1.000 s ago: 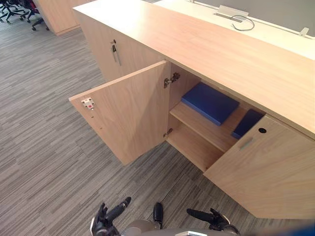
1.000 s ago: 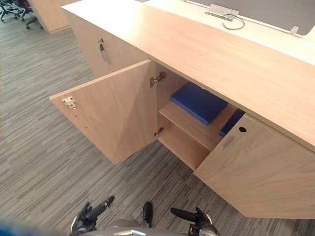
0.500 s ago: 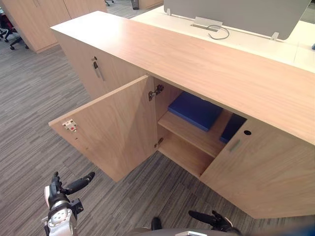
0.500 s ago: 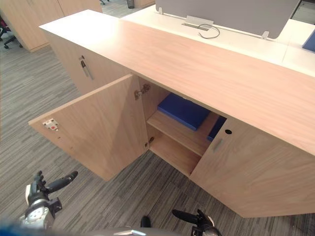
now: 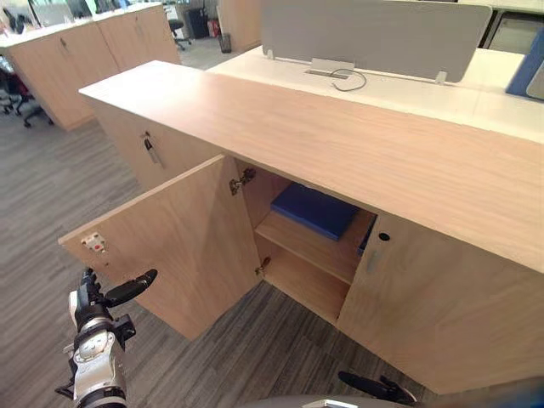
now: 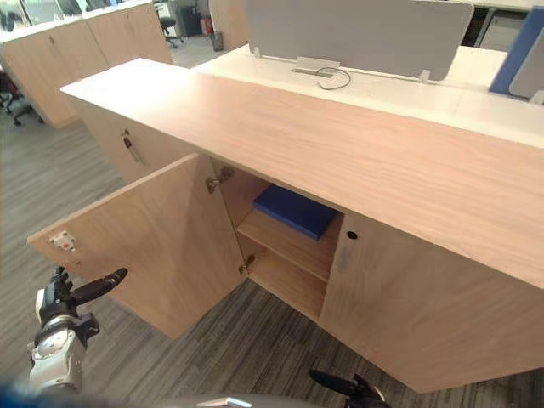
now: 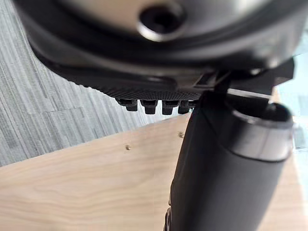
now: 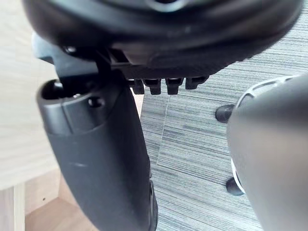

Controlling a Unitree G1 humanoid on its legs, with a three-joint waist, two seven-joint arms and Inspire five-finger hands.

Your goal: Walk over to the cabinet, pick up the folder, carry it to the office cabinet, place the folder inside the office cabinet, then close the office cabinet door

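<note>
Right hand (image 5: 382,391): low at the near edge of the head views, over grey carpet (image 5: 255,348); fingers out straight, holding nothing.

Left hand (image 5: 98,304): raised just in front of the open door's free edge; fingers extended and relaxed, nothing in its grasp. Its wrist view shows the door's wood panel close past the thumb.

Left door (image 5: 178,246): swung wide open, with a white catch (image 5: 93,243) near its upper free corner and metal hinges (image 5: 242,179) on the cabinet side.

Right door (image 5: 433,310): shut, covering the right end of the shelves.

Office cabinet (image 5: 340,136): a long, low wooden unit with a bare top.

Folder (image 5: 314,209): blue, lying flat on the upper shelf (image 5: 310,251) at its left end, toward the back edge.

Neighbouring door: shut, with a metal handle (image 5: 151,150).

Desk (image 5: 476,98): white, behind the cabinet, with a grey screen (image 5: 374,34) and a looped cable (image 5: 344,82).

Far left: more wooden cabinets (image 5: 76,51).
</note>
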